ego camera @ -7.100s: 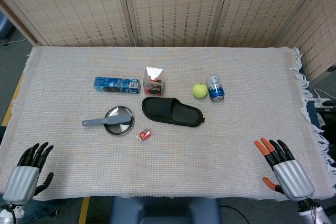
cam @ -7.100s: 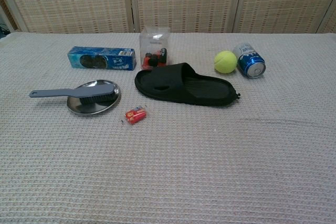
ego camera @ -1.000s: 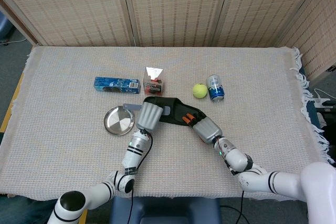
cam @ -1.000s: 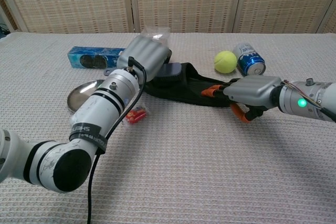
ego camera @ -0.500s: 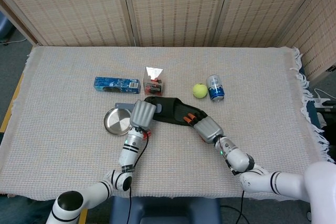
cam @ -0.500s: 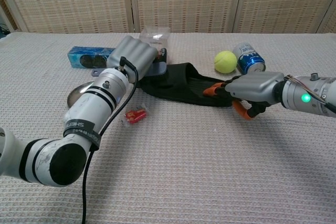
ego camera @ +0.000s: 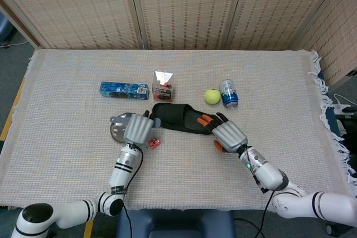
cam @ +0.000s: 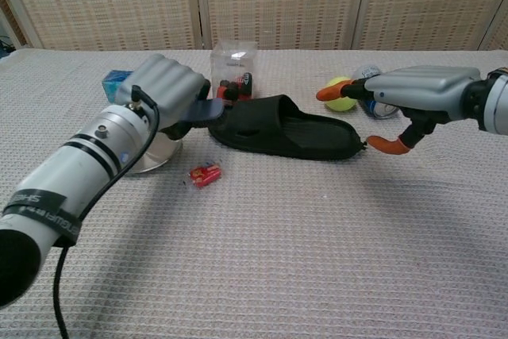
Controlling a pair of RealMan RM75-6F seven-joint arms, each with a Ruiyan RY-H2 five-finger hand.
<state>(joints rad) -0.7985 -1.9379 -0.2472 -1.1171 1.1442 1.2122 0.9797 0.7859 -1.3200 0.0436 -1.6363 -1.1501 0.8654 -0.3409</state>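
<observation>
We see the left robot hand (cam: 163, 89) clenched around the grey plastic brush (cam: 208, 109), whose end pokes out from its closed fingers towards the black rubber slipper (cam: 282, 129). Half a second ago this robot hand sat over the toe of the slipper with the brush against it; now it has drawn back to our left and hangs above the round steel plate (ego camera: 116, 128), which it mostly hides in both views. Seven seconds ago the brush lay across that plate, so we judge it has been lifted, carried to the slipper, and is now on its way back out.

The right robot hand (cam: 413, 97) is released, with fingers spread and orange fingertips (cam: 327, 93) showing. A second ago it held the heel end of the slipper; now it has lifted clear, and in the chest view it hangs in front of the yellow tennis ball (cam: 343, 98) and the blue drink can (ego camera: 228, 93). The slipper lies flat on the desk (cam: 317, 260), touched by neither robot hand, so we judge the brushing pass over.

Just beside the left robot hand lies a small red wrapped packet (cam: 205, 174). Behind stand a clear plastic box (cam: 233, 65) and a long blue biscuit packet (ego camera: 124, 88).
</observation>
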